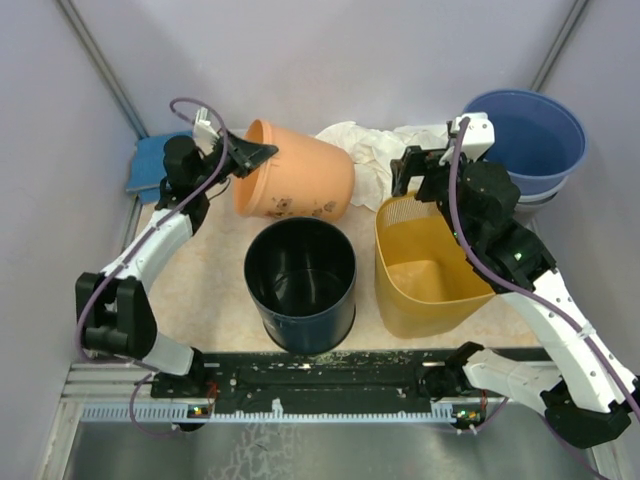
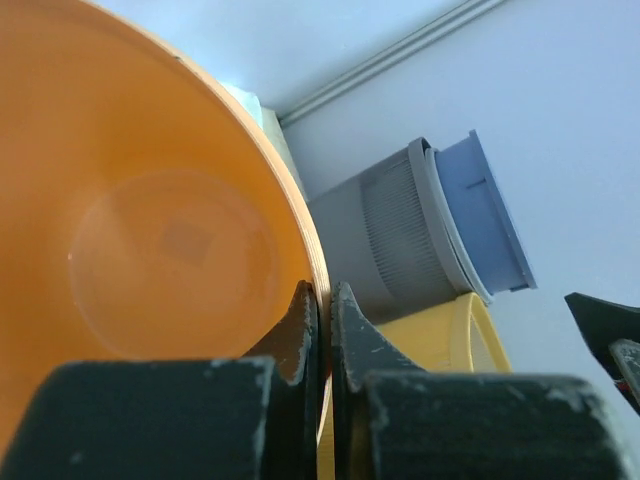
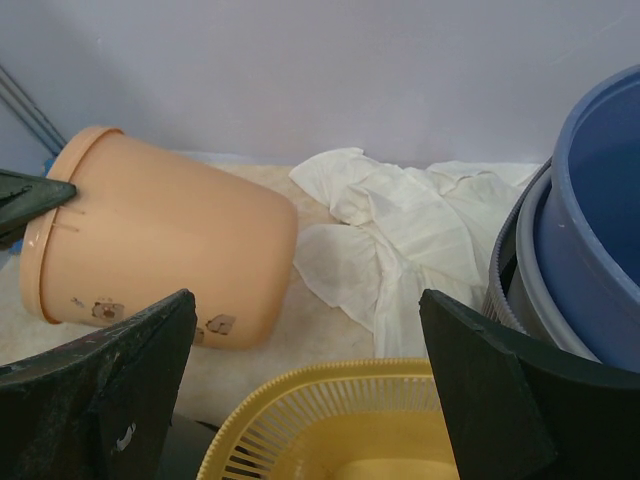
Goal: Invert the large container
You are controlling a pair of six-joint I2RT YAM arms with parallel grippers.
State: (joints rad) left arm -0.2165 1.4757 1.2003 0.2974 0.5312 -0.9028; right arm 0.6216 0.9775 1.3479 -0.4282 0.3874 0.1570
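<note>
The large orange bucket (image 1: 300, 182) lies tipped on its side at the back of the table, mouth facing left, bottom to the right. My left gripper (image 1: 262, 153) is shut on its rim, one finger inside and one outside. In the left wrist view the gripper (image 2: 322, 295) pinches the thin rim, with the bucket's inside (image 2: 150, 230) filling the left. The bucket also shows in the right wrist view (image 3: 170, 250). My right gripper (image 1: 420, 175) is open and empty above the far rim of the yellow basket; it is wide open in its wrist view (image 3: 305, 300).
A black bucket (image 1: 300, 275) stands upright in front of the orange one. A yellow slotted basket (image 1: 430, 270) stands right of it. A blue tub nested in a grey basket (image 1: 530, 135) is at the back right. A white cloth (image 1: 370, 150) lies behind. A blue cloth (image 1: 150, 160) lies back left.
</note>
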